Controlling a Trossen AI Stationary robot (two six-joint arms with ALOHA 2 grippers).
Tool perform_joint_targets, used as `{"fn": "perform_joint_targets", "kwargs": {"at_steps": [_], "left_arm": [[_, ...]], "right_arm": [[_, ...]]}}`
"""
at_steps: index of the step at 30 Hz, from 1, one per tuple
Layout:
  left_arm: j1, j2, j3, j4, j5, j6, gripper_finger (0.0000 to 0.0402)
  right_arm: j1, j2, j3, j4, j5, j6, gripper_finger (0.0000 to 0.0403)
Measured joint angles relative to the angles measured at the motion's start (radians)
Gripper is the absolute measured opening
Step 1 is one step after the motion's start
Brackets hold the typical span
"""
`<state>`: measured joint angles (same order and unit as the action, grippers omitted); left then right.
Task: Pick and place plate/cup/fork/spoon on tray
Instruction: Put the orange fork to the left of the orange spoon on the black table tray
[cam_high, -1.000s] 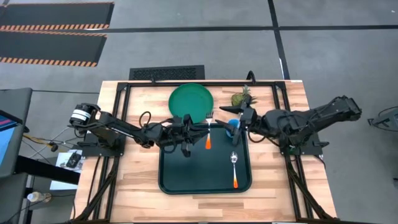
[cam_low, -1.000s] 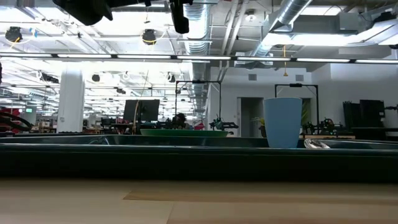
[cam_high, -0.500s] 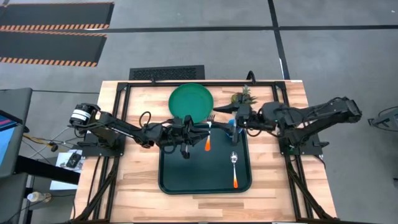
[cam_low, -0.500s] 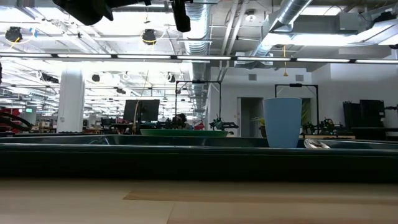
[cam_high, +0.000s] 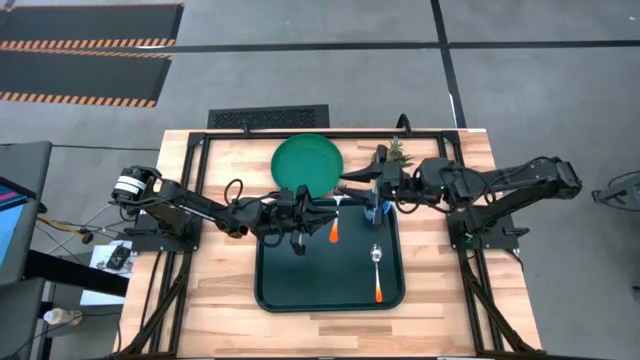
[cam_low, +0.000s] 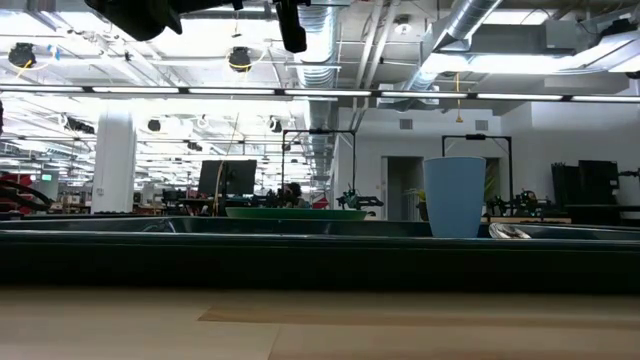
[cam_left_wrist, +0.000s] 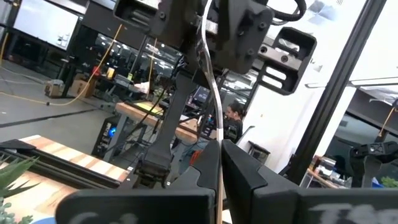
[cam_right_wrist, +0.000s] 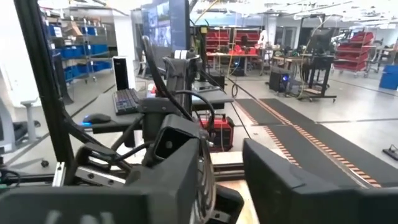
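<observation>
Left gripper (cam_left_wrist: 219, 149) hangs high over the far left part of the tray, its two dark fingers pressed almost together with the small fork held between them. The right gripper (cam_right_wrist: 224, 149) is partly open and still empty, raised near the far right corner of the tray, above the cup. The large dark green, nearly black rectangular tray (cam_high: 268, 290) with rounded corners lies in the middle of the pale wooden table (cam_high: 220, 300). Its raised rim probably serves to keep the smooth plastic pieces from sliding off. The round, flat green plastic plate (cam_high: 305, 163) with its low raised rim is not on the tray. It sits just beyond the far rim, and it cannot be told whether its edge rests on that rim. Its thin edge gives little for the fingers to hold. The small light-blue plastic cup (cam_low: 455, 197), round and without handle, stands upright on the far right part of the tray, free of both grippers. The small fork (cam_high: 334, 228) with silvery tines and orange handle is held up over the far side of the tray, its head pointing toward the plate. The small spoon (cam_high: 377, 272) with silvery rounded bowl and orange handle lies flat on the right side, well apart from the fork.
</observation>
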<state>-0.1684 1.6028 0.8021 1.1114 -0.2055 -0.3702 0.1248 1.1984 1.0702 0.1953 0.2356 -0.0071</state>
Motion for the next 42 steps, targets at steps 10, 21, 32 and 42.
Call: {"fn": "perform_joint_targets", "kwargs": {"at_steps": [10,21,32,42], "left_arm": [[-0.001,0.000,0.001,-0.002,0.001,-0.006,0.0000],[-0.001,0.000,0.001,-0.145,0.045,0.008,0.0090],[-0.001,-0.117,0.000,-0.351,0.089,-0.025,0.0219],[-0.001,-0.197,0.000,-0.476,0.035,-0.005,0.0209]], "right_arm": [[-0.011,0.000,0.000,-0.013,0.000,0.051,0.0012],[-0.019,-0.073,0.000,-0.141,-0.003,0.250,0.0003],[0.122,-0.303,-0.370,-0.108,0.127,0.442,0.0002],[0.207,-0.159,-0.852,0.617,0.157,0.541,0.0001]]}}
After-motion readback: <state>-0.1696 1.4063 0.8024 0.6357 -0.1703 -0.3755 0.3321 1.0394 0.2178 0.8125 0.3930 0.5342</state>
